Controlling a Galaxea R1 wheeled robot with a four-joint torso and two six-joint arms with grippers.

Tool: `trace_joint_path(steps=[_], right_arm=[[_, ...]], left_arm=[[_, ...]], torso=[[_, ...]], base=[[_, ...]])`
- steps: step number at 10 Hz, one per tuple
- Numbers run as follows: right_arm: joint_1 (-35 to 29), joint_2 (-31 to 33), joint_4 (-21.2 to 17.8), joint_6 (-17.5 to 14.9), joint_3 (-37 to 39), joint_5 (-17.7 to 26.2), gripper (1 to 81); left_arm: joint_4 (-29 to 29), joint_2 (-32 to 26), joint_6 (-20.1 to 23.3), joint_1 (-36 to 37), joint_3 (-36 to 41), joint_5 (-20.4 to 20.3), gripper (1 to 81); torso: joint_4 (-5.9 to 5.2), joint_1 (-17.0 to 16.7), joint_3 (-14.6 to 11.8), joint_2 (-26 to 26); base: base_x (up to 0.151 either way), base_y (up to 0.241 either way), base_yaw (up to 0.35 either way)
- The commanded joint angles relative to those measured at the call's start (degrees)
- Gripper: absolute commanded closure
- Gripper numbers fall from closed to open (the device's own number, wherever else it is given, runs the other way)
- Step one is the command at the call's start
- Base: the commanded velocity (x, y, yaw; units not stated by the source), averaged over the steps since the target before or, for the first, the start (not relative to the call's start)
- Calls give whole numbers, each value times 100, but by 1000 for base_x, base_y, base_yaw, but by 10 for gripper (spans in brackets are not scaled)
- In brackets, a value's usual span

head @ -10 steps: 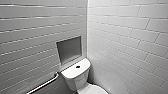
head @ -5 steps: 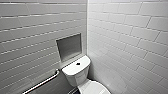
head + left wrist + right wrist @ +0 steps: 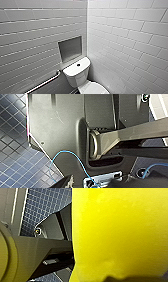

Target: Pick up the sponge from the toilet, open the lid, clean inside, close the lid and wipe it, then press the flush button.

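**Yellow sponge at the right wrist, white toilet in the tiled corner**

White glossy wall tiles (image 3: 130, 27) run in long rows over two walls that meet in a corner. The toilet (image 3: 76, 73) stands in that corner with its tank against the left wall. The flush button (image 3: 78, 65) is a small dark dot at the centre of the flat tank top. Below the tank, the lid (image 3: 93, 88) shows as a white oval cut by the lower edge of the head view. A square grey niche (image 3: 70, 48) is set into the wall just above the tank. A metal grab bar (image 3: 45, 82) slants along the same wall, low and beside the toilet.

The sponge (image 3: 120, 233) is well away from the toilet. It sits close before the right wrist camera, with blue-grey floor tiles (image 3: 47, 205) showing beyond it. The right gripper (image 3: 125, 278) holds it, though only a dark edge of the gripper shows under the yellow block.

The left wrist view looks past the robot's own dark plate and bar to the same small square floor tiles. A thin blue cable (image 3: 65, 153) loops across the plate. Whether the left gripper is wide or narrow cannot be told.
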State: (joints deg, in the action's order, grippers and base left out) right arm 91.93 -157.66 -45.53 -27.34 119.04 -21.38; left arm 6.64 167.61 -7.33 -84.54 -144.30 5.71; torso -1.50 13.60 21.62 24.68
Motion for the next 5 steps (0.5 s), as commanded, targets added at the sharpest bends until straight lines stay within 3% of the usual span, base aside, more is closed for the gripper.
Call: trace_joint_path(steps=[1,2,5], right_arm=[[-73,30,88,-17,-101,451,811],[-82,30,88,-17,-84,451,811],[-65,22,80,-17,-75,451,811]], left_arm=[[12,-34,30,100,33,379,10],[12,-34,30,100,25,379,10],[12,-34,30,100,25,370,10]], torso=[[0,-358,-312,-555],[0,-491,-146,-754],[0,-834,-269,-1277]], base=[[0,0,0],[0,0,0],[0,0,0]])
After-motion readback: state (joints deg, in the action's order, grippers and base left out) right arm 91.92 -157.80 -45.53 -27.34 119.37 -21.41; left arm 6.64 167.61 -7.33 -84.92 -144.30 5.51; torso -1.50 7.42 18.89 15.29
